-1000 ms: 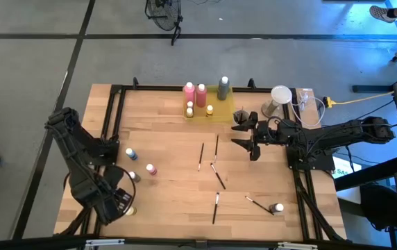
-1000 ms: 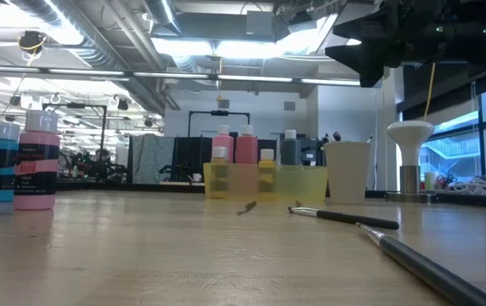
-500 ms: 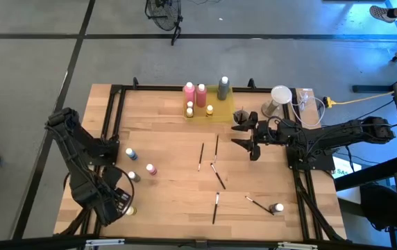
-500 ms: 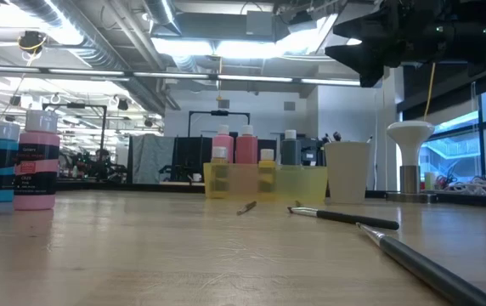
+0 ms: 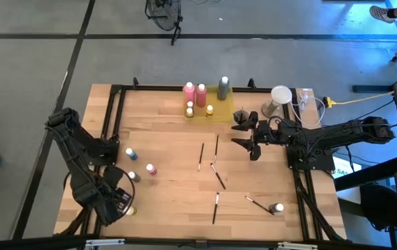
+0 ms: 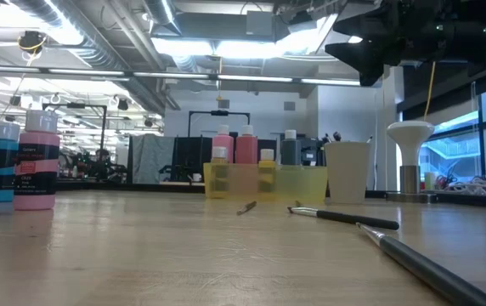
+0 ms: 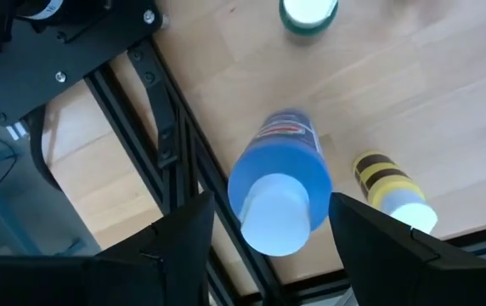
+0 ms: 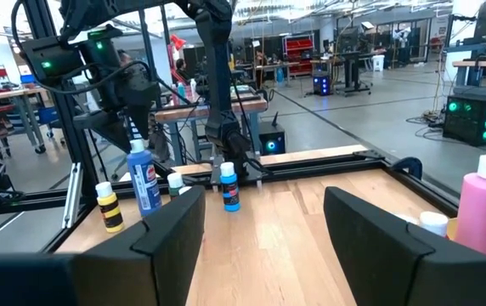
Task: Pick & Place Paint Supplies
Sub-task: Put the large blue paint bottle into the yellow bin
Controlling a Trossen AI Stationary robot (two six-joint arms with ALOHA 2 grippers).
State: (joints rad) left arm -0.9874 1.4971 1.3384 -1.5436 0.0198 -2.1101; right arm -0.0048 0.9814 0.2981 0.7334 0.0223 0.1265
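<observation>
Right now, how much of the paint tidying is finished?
Partly done: five bottles stand in the yellow tray. Nothing is in hand; the right gripper hovers open beside the brushes, and the left gripper is open over a blue bottle. Left: five brushes and six loose bottles.

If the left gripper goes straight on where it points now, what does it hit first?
The blue bottle: its white cap sits between the open jaws of the left gripper, right ahead. How far off it is, the view does not show.

Bare table (image 5: pixel 171 156) mid-left, scattered paintbrushes (image 5: pixel 216 180) centre, yellow tray (image 5: pixel 221 111) behind
</observation>
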